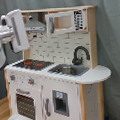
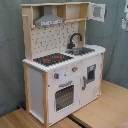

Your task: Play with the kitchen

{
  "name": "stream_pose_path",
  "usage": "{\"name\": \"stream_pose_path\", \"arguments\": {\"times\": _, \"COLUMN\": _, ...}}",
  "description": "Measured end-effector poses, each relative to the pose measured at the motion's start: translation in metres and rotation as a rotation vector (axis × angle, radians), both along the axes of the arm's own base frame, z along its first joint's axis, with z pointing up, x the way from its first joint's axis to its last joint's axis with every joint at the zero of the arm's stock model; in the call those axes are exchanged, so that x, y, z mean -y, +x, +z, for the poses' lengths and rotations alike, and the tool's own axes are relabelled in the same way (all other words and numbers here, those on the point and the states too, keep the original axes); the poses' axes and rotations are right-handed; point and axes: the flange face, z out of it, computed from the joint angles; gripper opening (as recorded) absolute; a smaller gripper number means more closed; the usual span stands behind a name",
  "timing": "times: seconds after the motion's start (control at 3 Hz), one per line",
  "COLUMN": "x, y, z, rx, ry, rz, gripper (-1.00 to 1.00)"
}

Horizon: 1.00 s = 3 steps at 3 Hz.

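First exterior view shows my arm (image 1: 13,30) coming in from the first exterior view's left, a white and grey block held high beside the kitchen (image 1: 54,71), level with its grey hood (image 1: 34,24). I cannot tell whether my pincer is released or clenched, since its tips do not show clearly here, and I touch no part of the toy as far as I can see.

The kitchen stands upright on a wooden floor (image 2: 100,112) in front of a grey-green curtain (image 2: 10,55), and it fills the middle of both exterior views. It is white below and light wood at the sides and top. On its top sits a black stovetop (image 1: 32,63) with red rings, toward the first exterior view's left, and just beside it a sink (image 1: 68,70) with a black curved faucet (image 1: 80,54) rising behind it. A rounded white ledge (image 1: 99,73) sticks out past the sink on the first exterior view's right. Behind the stovetop is a tiled back wall (image 1: 53,46). Above it runs the upper shelf (image 2: 65,11), with a small cupboard door (image 1: 64,22) next to the hood.

In the second exterior view the front faces me more squarely: two knobs (image 2: 56,75) sit under the stovetop, the oven door (image 2: 64,95) with its window is shut below them, and a second door (image 2: 90,74) stands under the sink.
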Motion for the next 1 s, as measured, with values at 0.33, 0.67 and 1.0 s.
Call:
{"name": "stream_pose_path", "arguments": {"times": 0.33, "x": 0.011, "y": 0.015, "z": 0.007, "rx": 0.006, "ry": 0.008, "rz": 0.045, "gripper": 1.00}}
{"name": "stream_pose_path", "arguments": {"times": 0.67, "x": 0.021, "y": 0.029, "z": 0.012, "rx": 0.011, "ry": 0.014, "rz": 0.085, "gripper": 1.00}}
{"name": "stream_pose_path", "arguments": {"times": 1.0, "x": 0.035, "y": 0.046, "z": 0.014, "rx": 0.012, "ry": 0.024, "rz": 0.129, "gripper": 1.00}}
